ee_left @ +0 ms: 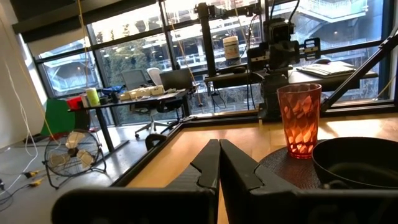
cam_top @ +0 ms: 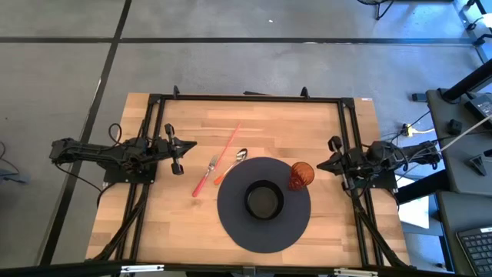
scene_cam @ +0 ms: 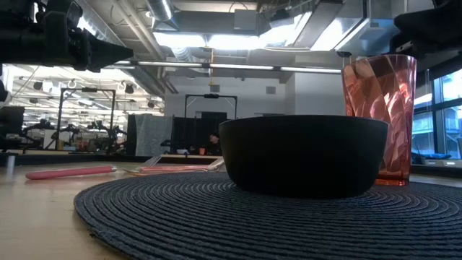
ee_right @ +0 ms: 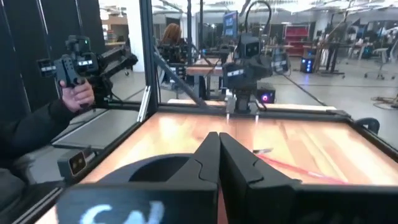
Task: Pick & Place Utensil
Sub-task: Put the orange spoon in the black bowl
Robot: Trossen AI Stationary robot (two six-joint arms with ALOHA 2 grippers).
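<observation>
Both arms parked at table edges. Left gripper [cam_top: 179,156] fingers pressed together, likewise right gripper [cam_top: 332,154].

Fork [cam_top: 205,176] lies just ahead of left gripper, beside spoon [cam_top: 231,165], not touching.

You: spread fingers first, descend on fork handle, clear of placemat [cam_top: 231,223].

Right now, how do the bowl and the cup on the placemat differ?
The bowl is black, opaque, low and wide; the cup is orange-red, translucent, faceted and tall.

The bowl sits at the middle of the placemat; the cup stands near its edge, on the right arm's side.

In the low view the cup rises well above the bowl's rim.

Both stand upright on the mat, with no gripper on them.
</observation>
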